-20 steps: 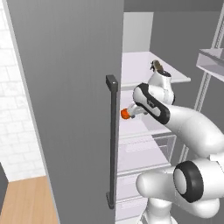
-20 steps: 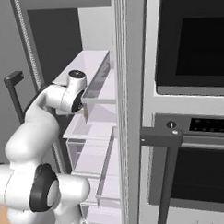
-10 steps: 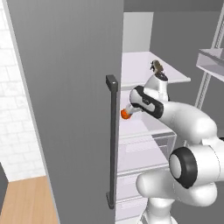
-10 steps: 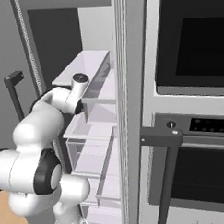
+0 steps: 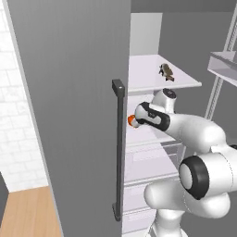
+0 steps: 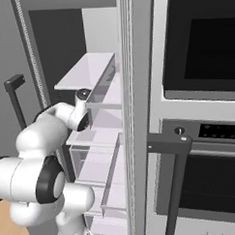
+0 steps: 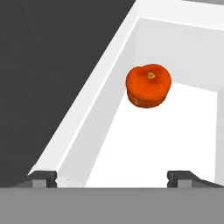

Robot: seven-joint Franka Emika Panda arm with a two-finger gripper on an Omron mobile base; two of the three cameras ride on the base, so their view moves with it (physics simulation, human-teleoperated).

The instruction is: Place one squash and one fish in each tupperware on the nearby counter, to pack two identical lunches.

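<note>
Squash [image 7: 148, 85], orange-red: stored on a white fridge shelf [image 7: 166, 144], seen at 12 o'clock from the gripper [image 7: 111, 177]. Gripper: jaws fully parted, nothing grasped, aimed for approach. Fish [image 5: 166, 71]: kept on the upper shelf [image 5: 185, 83], at 1 o'clock above the arm.

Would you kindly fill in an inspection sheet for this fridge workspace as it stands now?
Surface: white fridge shelves, open fridge door with dark handle.
Job's things: orange-red squash resting on the white shelf floor near the back corner; dark fish lying on the top shelf.
Clutter: nothing seen.
Grippers: gripper with jaws wide open, short of the squash, holding nothing.
Cables: nothing seen.
Surroundings: wall oven to the right; clear drawers below.
</note>
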